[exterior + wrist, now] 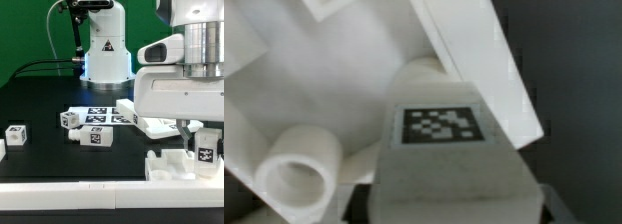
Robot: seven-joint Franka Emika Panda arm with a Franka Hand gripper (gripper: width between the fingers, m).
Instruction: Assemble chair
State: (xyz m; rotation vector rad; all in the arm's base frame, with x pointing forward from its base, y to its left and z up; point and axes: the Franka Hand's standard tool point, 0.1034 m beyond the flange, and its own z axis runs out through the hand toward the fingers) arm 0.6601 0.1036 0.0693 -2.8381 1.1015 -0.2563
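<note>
Here, gripper clamped on smooth chunky white tagged block, hollow round peg beside it

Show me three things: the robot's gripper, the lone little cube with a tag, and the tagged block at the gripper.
gripper (204, 140): exterior view, midway between its fingertips.
lone tagged cube (15, 133): exterior view, on its tagged front face.
tagged block (445, 122): wrist view, on the middle of its tag.
</note>
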